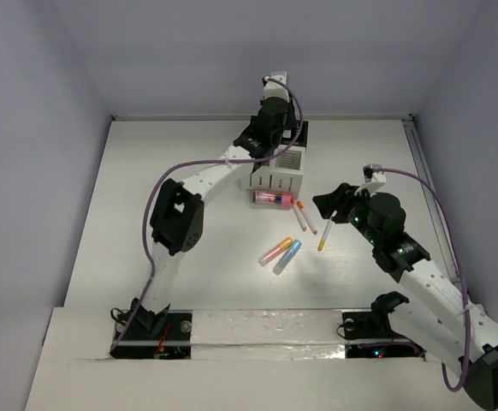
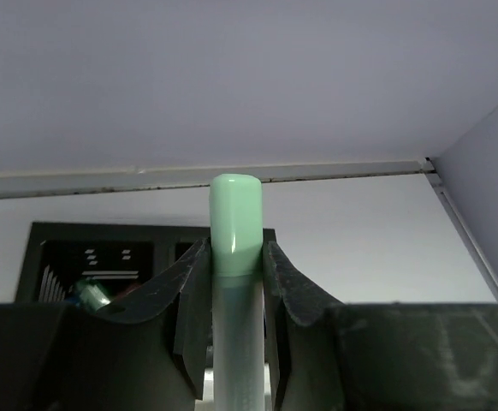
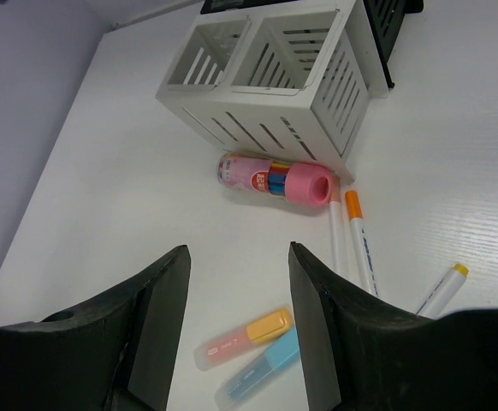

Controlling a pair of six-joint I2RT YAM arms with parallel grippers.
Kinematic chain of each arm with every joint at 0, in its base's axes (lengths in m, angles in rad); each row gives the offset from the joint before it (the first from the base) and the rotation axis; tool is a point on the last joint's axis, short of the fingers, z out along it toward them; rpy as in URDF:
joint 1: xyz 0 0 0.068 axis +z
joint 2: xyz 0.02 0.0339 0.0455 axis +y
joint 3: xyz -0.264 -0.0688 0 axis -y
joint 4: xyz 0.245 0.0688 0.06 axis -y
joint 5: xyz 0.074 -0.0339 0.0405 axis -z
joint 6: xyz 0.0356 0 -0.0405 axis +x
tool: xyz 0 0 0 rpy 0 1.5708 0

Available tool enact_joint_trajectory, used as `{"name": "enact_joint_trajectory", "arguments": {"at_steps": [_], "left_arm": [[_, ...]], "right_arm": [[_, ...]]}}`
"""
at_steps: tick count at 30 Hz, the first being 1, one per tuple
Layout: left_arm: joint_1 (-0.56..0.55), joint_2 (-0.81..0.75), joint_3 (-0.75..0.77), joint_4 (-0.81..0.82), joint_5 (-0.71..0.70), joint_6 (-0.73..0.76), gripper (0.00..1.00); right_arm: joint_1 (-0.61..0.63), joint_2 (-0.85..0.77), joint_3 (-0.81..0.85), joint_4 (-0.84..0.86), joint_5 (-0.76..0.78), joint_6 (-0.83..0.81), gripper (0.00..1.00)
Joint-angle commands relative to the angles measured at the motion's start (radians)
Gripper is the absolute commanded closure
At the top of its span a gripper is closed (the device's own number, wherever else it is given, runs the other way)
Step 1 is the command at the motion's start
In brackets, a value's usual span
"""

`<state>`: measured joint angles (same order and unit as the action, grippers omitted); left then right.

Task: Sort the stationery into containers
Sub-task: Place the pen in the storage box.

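Observation:
My left gripper (image 2: 234, 257) is shut on a green capped marker (image 2: 234, 224) and holds it upright above the black box (image 2: 69, 257) of the organiser; it also shows in the top view (image 1: 275, 120). The white slotted box (image 3: 270, 73) stands in front of the black one (image 1: 299, 135). My right gripper (image 3: 239, 282) is open and empty above the table, over an orange-capped pink marker (image 3: 242, 339) and a blue marker (image 3: 264, 370). A fat pink cylinder (image 3: 275, 178) lies by the white box. Two thin white sticks with orange caps (image 3: 357, 231) lie beside it, and another with a yellow cap (image 3: 444, 289) lies to the right.
In the top view the loose pieces lie mid-table: the pink cylinder (image 1: 274, 199), two sticks (image 1: 305, 217), the pink and blue markers (image 1: 281, 252), and the yellow-tipped stick (image 1: 326, 234). Grey walls close the table on three sides. A green item (image 2: 91, 294) sits inside the black box.

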<state>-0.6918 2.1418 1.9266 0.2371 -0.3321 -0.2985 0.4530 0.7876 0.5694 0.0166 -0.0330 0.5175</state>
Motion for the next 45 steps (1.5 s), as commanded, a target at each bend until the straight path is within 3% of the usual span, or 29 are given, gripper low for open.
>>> {"name": "enact_joint_trajectory", "arguments": {"at_steps": [1,10,27,35,39,40,45], "left_arm": [[0.006,0.061,0.165,0.018,0.036,0.050,1.00],[0.028,0.317,0.428,0.045,0.059,0.084,1.00],[0.037,0.374,0.344,0.217,0.047,0.176,0.99],[0.037,0.365,0.298,0.251,0.045,0.194,0.80],[0.037,0.325,0.247,0.292,0.044,0.194,0.57],[0.037,0.313,0.227,0.298,0.044,0.197,0.46],[0.037,0.245,0.230,0.303,0.045,0.243,0.33]], "right_arm": [[0.004,-0.019,-0.008,0.052,0.011,0.004,0.44],[0.004,-0.028,-0.008,0.056,-0.007,0.006,0.44],[0.004,-0.005,-0.014,0.074,-0.022,0.009,0.44],[0.004,-0.008,-0.013,0.071,-0.018,0.004,0.44],[0.004,-0.011,-0.011,0.066,-0.008,0.003,0.44],[0.004,-0.013,-0.013,0.068,-0.007,0.003,0.44],[0.004,0.002,-0.014,0.071,-0.011,0.003,0.44]]}}
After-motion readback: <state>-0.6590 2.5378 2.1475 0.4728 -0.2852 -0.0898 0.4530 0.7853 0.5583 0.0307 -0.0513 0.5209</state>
